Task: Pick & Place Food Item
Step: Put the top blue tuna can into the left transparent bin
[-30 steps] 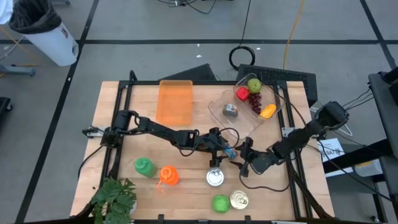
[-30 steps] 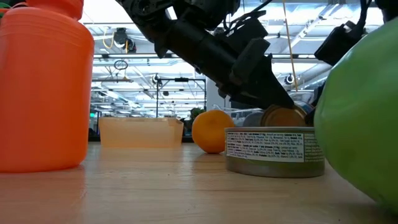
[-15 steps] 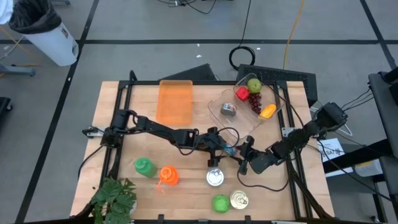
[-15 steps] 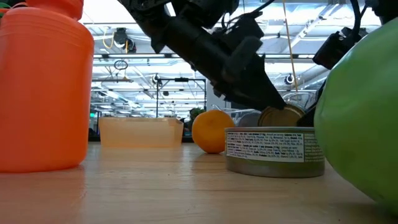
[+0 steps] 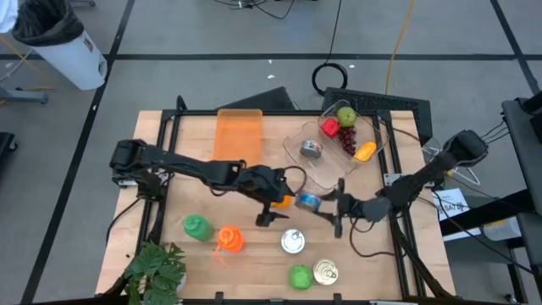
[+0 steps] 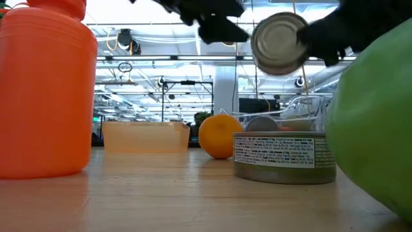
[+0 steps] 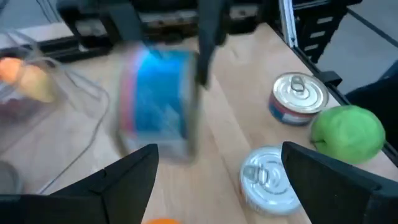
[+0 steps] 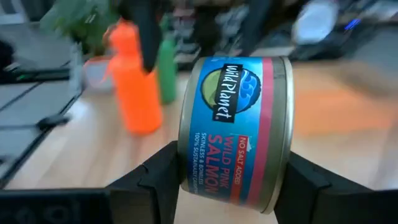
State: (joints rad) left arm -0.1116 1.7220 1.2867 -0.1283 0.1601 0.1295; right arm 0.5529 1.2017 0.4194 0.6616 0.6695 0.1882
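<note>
Salmon can (image 8: 233,134) clamped in my right gripper (image 5: 326,206), raised above the table (image 5: 169,140); my left gripper's (image 5: 273,210) fingers stand apart beside it.

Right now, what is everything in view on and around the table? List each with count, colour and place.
salmon can: one, blue and red label, off the table, gripped by the right gripper
other cans: two, silver lids, near the table's front edge: and
green round fruit: one, beside those two cans
orange bottle: one, front left
green bottle: one, beside the orange bottle
plant: one, green, front left corner
orange tray: one, back centre
clear bin: one, back right, holding a can, red, green and orange fruit, grapes
white trash bin: one, on the floor, far left
left gripper: open, beside the salmon can
right gripper: centre right
</note>
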